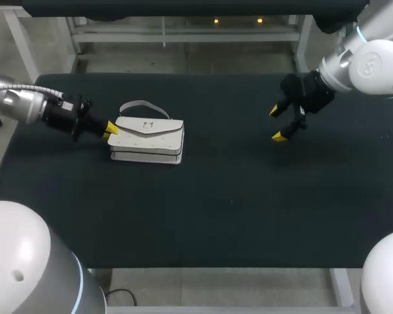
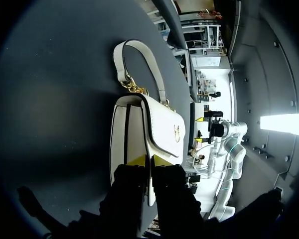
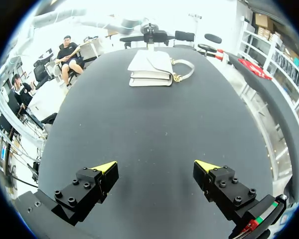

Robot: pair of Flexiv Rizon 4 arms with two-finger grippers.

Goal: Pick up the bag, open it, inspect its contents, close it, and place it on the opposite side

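The white bag (image 1: 147, 139) lies flat on the table's (image 1: 236, 196) left part, near the far edge, wide dark surface beside it; the left gripper (image 1: 111, 129), arm low, pinches its flap end; the right gripper (image 1: 278, 124) hangs spread, well apart.

Open dark desk (image 1: 236, 196) stretches between the bag (image 1: 147, 139) and the right claw (image 1: 278, 124) — free passage there. The bag's left end is taken — the left claw (image 1: 111, 129) presses against it.
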